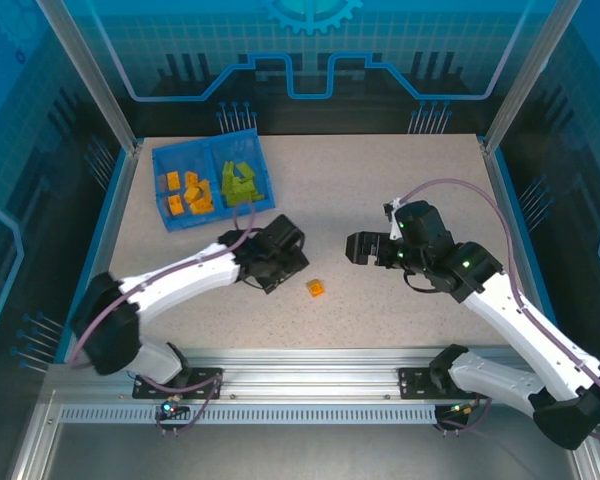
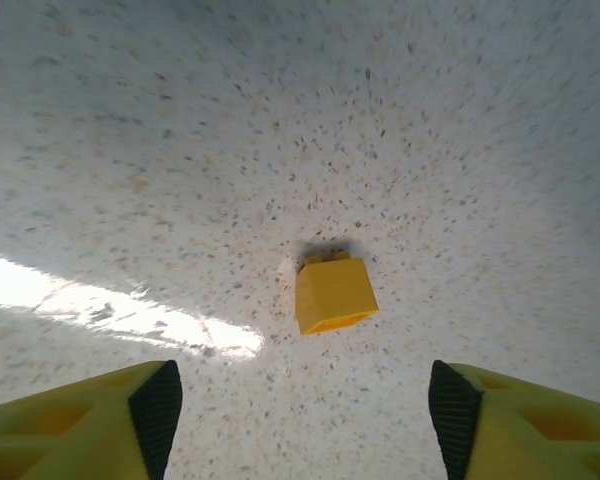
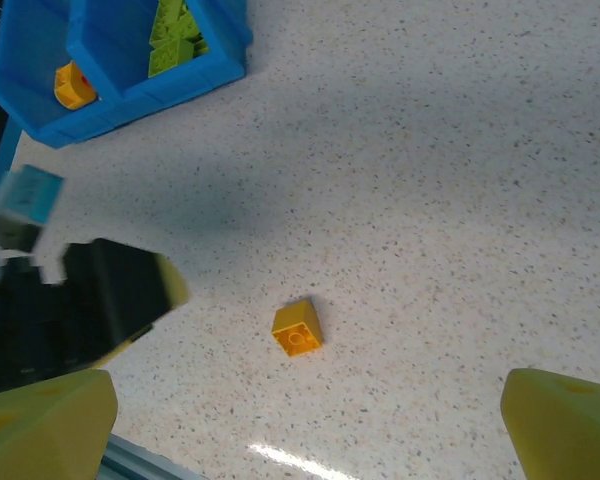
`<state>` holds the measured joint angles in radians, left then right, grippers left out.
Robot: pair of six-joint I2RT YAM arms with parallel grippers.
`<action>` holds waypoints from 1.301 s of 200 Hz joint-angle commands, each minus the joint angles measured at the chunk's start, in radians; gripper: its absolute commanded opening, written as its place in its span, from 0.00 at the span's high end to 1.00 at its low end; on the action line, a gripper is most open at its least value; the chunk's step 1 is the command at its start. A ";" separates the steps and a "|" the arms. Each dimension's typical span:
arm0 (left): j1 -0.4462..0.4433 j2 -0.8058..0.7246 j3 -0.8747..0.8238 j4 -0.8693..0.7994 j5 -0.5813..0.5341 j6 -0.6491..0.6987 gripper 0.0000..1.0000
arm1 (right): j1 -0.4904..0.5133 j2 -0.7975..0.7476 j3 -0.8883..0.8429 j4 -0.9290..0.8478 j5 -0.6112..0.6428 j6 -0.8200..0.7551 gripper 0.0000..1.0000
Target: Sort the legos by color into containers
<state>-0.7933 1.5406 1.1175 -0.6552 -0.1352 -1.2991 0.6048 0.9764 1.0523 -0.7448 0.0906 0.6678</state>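
Note:
One orange lego (image 1: 315, 287) lies alone on the speckled table, tipped on its side. My left gripper (image 1: 288, 262) hovers just left of it, jaws open and nothing between them. From the left wrist, that lego (image 2: 334, 293) sits ahead of the open left gripper (image 2: 300, 420). The blue tray (image 1: 205, 142) holds orange legos (image 1: 185, 192) in its left container and green legos (image 1: 238, 180) in its right one. My right gripper (image 1: 358, 248) is open above the table, right of the loose lego (image 3: 297, 327), with the right gripper (image 3: 305, 435) empty.
The tray (image 3: 140, 95) stands at the far left of the table, with green legos (image 3: 175, 40) and an orange one (image 3: 72, 85) showing inside. Metal frame posts and a rail border the table. The left arm's finger (image 3: 120, 290) is near the loose lego.

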 commanded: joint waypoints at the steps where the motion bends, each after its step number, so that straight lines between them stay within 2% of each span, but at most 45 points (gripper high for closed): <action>1: -0.043 0.135 0.125 -0.026 -0.004 0.021 0.25 | -0.020 -0.044 -0.014 -0.035 0.038 0.015 0.00; 32: -0.080 0.310 0.230 -0.064 0.032 0.049 0.13 | -0.025 -0.073 -0.026 -0.051 0.053 0.012 0.00; 69: -0.082 0.416 0.259 -0.102 0.041 0.047 0.15 | -0.030 -0.088 -0.036 -0.053 0.052 0.013 0.00; 108: -0.083 0.433 0.248 -0.138 -0.003 0.053 0.33 | -0.031 -0.084 -0.041 -0.046 0.051 0.016 0.00; 139: -0.081 0.466 0.236 -0.119 0.020 0.054 0.48 | -0.032 -0.073 -0.039 -0.039 0.037 0.024 0.00; 169: -0.080 0.481 0.225 -0.102 0.039 0.046 0.58 | -0.031 -0.074 -0.035 -0.050 0.036 0.021 0.00; 227: -0.078 0.381 0.242 -0.063 0.030 0.120 0.67 | -0.031 -0.081 -0.056 -0.005 -0.023 0.019 0.00; 260: -0.040 0.275 0.256 -0.081 0.010 0.152 0.70 | -0.031 -0.087 -0.048 -0.008 -0.012 0.015 0.00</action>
<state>-0.8654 1.9331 1.3514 -0.7265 -0.1116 -1.1934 0.5880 0.9031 1.0016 -0.7681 0.0895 0.6754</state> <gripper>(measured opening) 0.349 0.999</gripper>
